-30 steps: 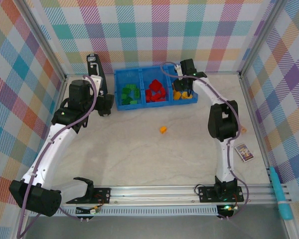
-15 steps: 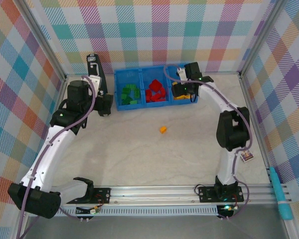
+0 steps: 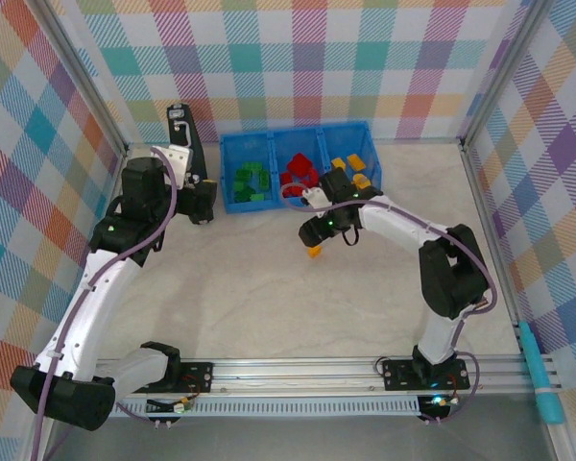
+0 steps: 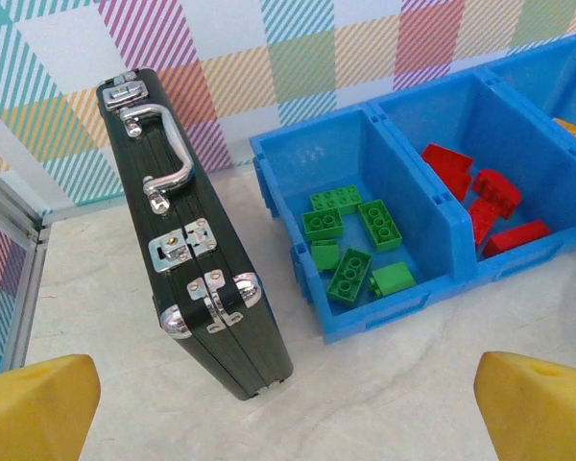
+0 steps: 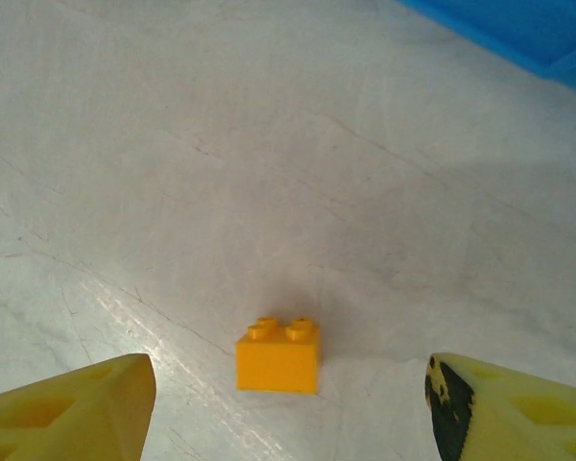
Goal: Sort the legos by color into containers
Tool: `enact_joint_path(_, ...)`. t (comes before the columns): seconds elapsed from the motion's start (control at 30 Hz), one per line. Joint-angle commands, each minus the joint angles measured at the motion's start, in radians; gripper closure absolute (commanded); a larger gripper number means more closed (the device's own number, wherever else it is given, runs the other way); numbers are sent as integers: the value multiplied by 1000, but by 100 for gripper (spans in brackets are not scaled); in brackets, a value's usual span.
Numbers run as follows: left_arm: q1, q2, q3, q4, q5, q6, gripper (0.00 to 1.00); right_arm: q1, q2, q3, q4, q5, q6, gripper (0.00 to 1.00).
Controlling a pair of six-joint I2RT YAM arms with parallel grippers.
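The blue tray (image 3: 259, 205) at the back holds green legos (image 3: 252, 182) on the left, red legos (image 3: 299, 174) in the middle and yellow-orange legos (image 3: 351, 166) on the right. One orange brick (image 3: 314, 252) lies loose on the table in front of it. My right gripper (image 3: 316, 237) hovers just above that brick, open; the brick (image 5: 278, 357) lies on its side between the fingertips (image 5: 69, 413), untouched. My left gripper (image 3: 204, 203) stands open beside the tray's left end, nothing between its fingers (image 4: 38, 408), facing the green legos (image 4: 350, 274) and red legos (image 4: 485, 197).
A black case with silver latches (image 3: 184, 144) stands on edge left of the tray, close to my left gripper; it is also in the left wrist view (image 4: 187, 250). Aluminium rails (image 3: 480, 192) border the table. A teal tool (image 3: 540, 379) lies outside the right rail.
My right arm has swung from the tray's right compartment forward and left to above the loose orange brick, its jaws now wider apart. The left arm has barely shifted.
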Motion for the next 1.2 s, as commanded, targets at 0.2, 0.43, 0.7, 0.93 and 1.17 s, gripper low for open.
enact_joint_path(0.2,1,-22,-1,11,19,-9,0,18,113,17,-13,-52,-29,25)
enact_joint_path(0.43,1,-13,-4,17,19,-10,0,48,148,26,-30,-14,-41,27)
enact_joint_path(0.7,1,-24,0,14,13,-8,0,62,191,55,-77,106,-51,49)
enact_joint_path(0.93,1,-38,-9,9,-8,-14,0,46,151,69,-76,195,-55,67)
enact_joint_path(1.17,2,-74,-75,29,-18,-28,0,-134,8,135,-29,196,-17,68)
